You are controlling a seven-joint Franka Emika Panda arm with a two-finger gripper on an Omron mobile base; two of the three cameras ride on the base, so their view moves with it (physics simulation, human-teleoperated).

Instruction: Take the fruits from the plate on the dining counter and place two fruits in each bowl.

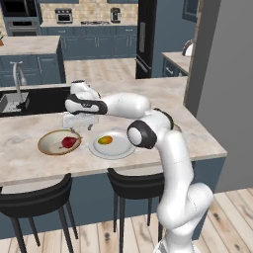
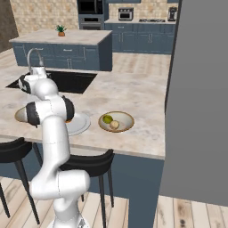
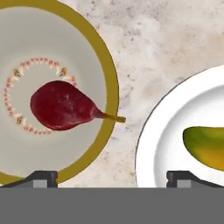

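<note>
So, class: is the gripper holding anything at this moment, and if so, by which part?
Nothing is held. The gripper is open, hovering over bare counter between the tan-rimmed bowl with the dark red fruit and the white plate.

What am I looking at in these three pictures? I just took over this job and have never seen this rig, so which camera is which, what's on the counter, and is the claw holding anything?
It is a white robot arm on a driving base. Two pictures come from cameras on the base, behind the arm to its left and right; the third looks down from the hand.

The claw hovers open and empty over the dining counter, between a bowl and the plate.

The left bowl holds the dark red fruit. The white plate still carries the orange-yellow fruit. The right bowl, seen from the right camera, holds the yellow-green fruit and the pinkish fruit.
</note>
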